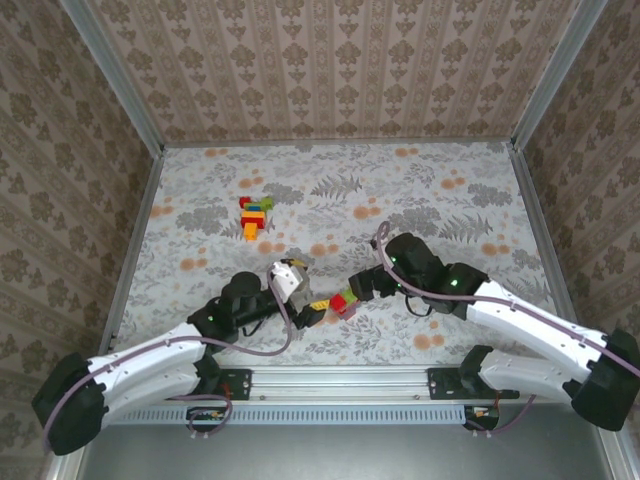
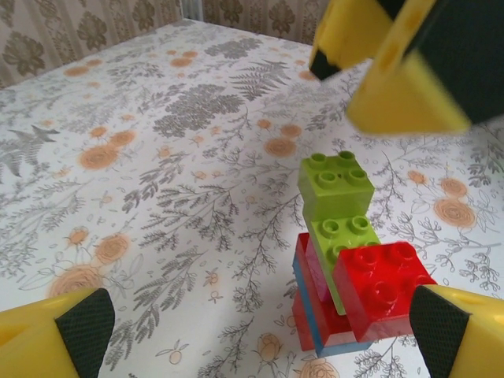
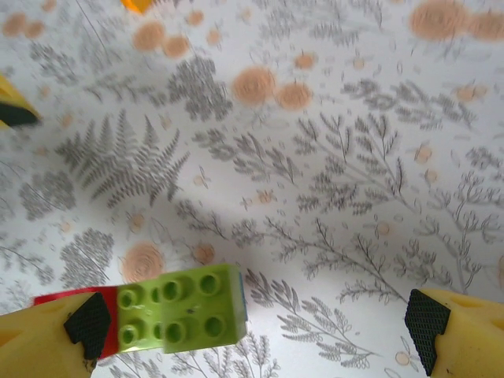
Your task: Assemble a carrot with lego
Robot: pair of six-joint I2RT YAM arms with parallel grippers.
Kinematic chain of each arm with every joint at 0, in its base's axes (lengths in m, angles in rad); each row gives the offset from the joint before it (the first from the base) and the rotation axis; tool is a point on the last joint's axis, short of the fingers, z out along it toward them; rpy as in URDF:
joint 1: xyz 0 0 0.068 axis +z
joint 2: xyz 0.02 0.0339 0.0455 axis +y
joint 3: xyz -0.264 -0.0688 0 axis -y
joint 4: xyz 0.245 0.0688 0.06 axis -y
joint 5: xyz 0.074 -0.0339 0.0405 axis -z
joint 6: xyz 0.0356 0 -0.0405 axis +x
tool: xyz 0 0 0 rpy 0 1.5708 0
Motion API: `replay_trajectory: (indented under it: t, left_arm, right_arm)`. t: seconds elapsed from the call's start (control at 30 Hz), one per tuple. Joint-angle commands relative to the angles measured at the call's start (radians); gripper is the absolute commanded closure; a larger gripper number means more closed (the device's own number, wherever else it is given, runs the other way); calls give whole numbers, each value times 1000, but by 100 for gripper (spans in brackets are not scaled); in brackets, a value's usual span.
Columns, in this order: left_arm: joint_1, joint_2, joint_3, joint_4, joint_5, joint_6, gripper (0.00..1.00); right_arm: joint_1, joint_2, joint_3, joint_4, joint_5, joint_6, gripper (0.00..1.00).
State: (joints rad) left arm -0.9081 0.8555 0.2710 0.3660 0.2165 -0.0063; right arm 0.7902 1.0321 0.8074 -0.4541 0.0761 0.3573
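Observation:
A small lego stack (image 1: 343,303) of lime-green, red and blue bricks lies on the flowered table between the two arms. In the left wrist view the stack (image 2: 346,260) sits inside my open left gripper (image 2: 260,339), close to its right finger and touching neither pad. My left gripper (image 1: 318,310) is just left of the stack. My right gripper (image 1: 353,290) hangs open over it from the right. In the right wrist view the green end of the stack (image 3: 185,311) lies beside the left finger of my right gripper (image 3: 260,335). A second lego pile (image 1: 254,215) lies farther back.
The right gripper's yellow fingers (image 2: 394,71) hang close above the stack in the left wrist view. Patterned walls and metal rails (image 1: 130,240) enclose the table (image 1: 450,200). An orange brick (image 3: 138,4) peeks in at the top edge of the right wrist view.

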Motion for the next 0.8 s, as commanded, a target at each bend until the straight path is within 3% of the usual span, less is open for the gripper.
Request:
replay_trajectory:
  t: [0.0,0.2,0.53,0.77]
  left_arm:
    - [3,40,-2,54,57,2,0]
    - [2,92,25,51,134,-2,0]
    - [3,-48,-7,-15,115,17,0]
    - [2,7,9,-7,129,20,0]
  right_arm:
    - [6,-18,33,-50,27,-29,0]
    - [6,50,24,-73,-102,-34,0]
    - [6,154,-17,-33,-130,-16,0]
    - [6,155,-4,-45,-119,-28,0]
